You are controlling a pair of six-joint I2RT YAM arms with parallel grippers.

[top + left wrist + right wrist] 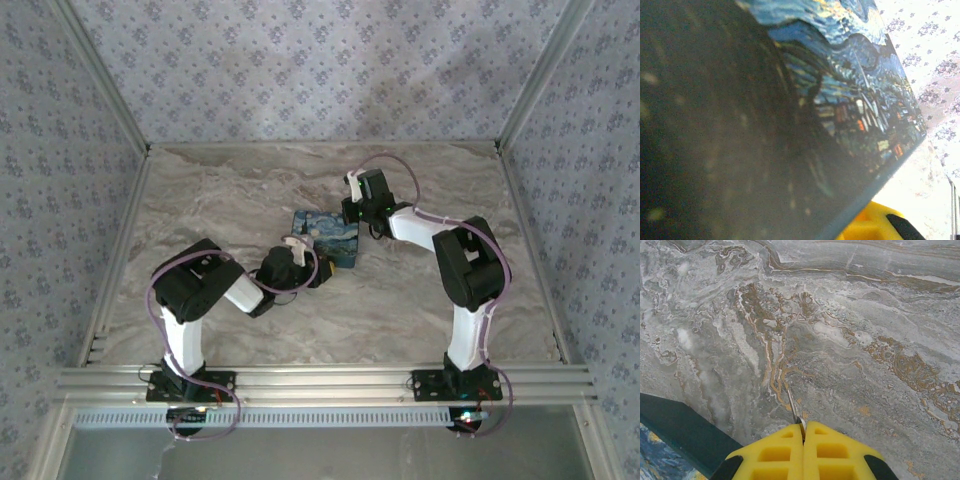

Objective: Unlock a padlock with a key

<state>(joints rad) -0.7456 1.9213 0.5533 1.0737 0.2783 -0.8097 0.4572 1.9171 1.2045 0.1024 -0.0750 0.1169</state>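
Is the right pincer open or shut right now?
Shut. The right pincer has its yellow fingers pressed together, a thin metal key sticking out between them.

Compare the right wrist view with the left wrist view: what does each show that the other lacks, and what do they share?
Right wrist: the right gripper shut on a thin metal key, its tip poking out. Left wrist: a flowered wall beyond the box. Both: that painted box and yellow fingers.

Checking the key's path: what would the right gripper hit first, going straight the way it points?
Probably the table, key tip first; the box sits off to the side.
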